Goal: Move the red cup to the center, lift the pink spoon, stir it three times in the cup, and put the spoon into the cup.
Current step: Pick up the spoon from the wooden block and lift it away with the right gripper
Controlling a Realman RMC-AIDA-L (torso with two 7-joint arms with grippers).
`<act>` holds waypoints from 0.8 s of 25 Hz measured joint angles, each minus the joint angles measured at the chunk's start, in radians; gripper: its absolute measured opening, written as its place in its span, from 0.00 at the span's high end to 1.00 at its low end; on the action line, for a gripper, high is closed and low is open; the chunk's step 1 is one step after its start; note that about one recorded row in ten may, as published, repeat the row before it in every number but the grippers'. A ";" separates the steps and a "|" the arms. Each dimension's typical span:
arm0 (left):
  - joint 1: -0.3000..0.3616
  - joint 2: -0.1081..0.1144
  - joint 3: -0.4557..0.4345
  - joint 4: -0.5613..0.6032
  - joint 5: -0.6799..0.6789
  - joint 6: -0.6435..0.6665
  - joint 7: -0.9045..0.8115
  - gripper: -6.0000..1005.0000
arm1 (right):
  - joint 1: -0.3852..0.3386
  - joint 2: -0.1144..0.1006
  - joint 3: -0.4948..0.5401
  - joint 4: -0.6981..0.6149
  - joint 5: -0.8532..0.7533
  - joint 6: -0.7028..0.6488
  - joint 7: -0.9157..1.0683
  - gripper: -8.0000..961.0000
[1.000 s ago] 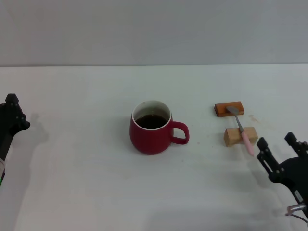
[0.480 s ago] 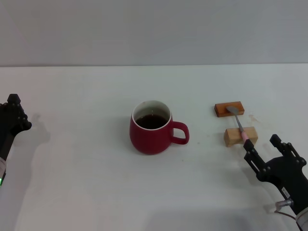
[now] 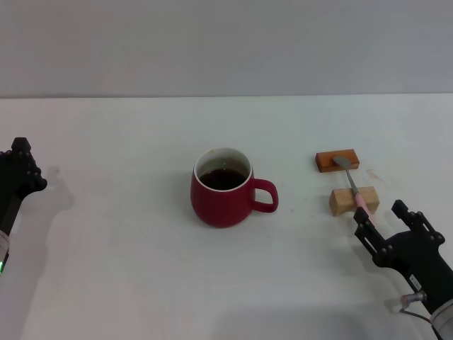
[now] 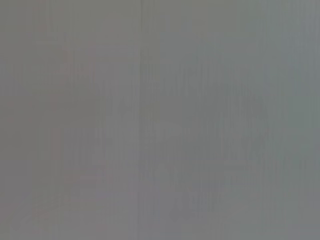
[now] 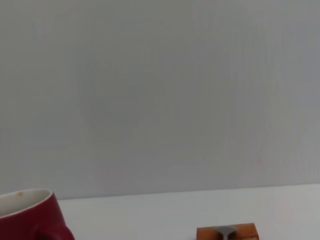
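At the lower right of the head view my right gripper sits low over the table, jaws spread, fingertips either side of the tail of the pink spoon, not yet touching it as far as I can judge. That spoon lies bridged across two wooden blocks: its silver bowl rests on the darker block, its neck crosses the paler block, and the pink handle overhangs toward me. Middle of the frame, the red cup stands upright with dark liquid inside, handle pointing right, so I take the centring as done and the spoon pick-up as my step.

To do it well I would slide forward until the overhanging handle lies squarely between my fingers, then close gently on the pink part, short of the paler block, so I don't nudge it. I would lift straight up to keep the bowl from dragging the darker block. My left gripper is parked at the far left edge; its jaws are shut.
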 joint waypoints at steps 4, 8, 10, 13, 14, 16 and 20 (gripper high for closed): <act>0.000 0.000 0.000 0.000 0.000 0.000 0.000 0.98 | 0.009 -0.001 -0.002 0.000 0.000 0.011 0.020 0.26; 0.000 0.000 0.000 0.000 0.000 0.000 0.000 0.98 | 0.018 -0.001 0.000 -0.001 0.000 0.031 0.025 0.26; 0.000 0.000 0.001 0.000 0.000 0.000 0.000 0.98 | 0.023 -0.001 -0.001 -0.001 0.000 0.038 0.025 0.26; 0.001 0.000 0.001 0.000 0.000 0.000 0.000 0.98 | 0.025 -0.001 -0.003 -0.001 0.000 0.045 0.025 0.26; 0.001 0.000 0.001 0.000 0.000 0.000 0.000 0.98 | 0.025 -0.001 -0.003 -0.001 0.000 0.045 0.025 0.26; 0.002 0.000 0.001 0.000 0.000 0.000 0.000 0.98 | 0.025 0.000 -0.003 -0.001 0.000 0.046 0.025 0.26; 0.001 0.000 0.002 0.000 0.000 0.000 0.000 0.98 | 0.026 0.000 -0.003 -0.001 0.000 0.047 0.026 0.26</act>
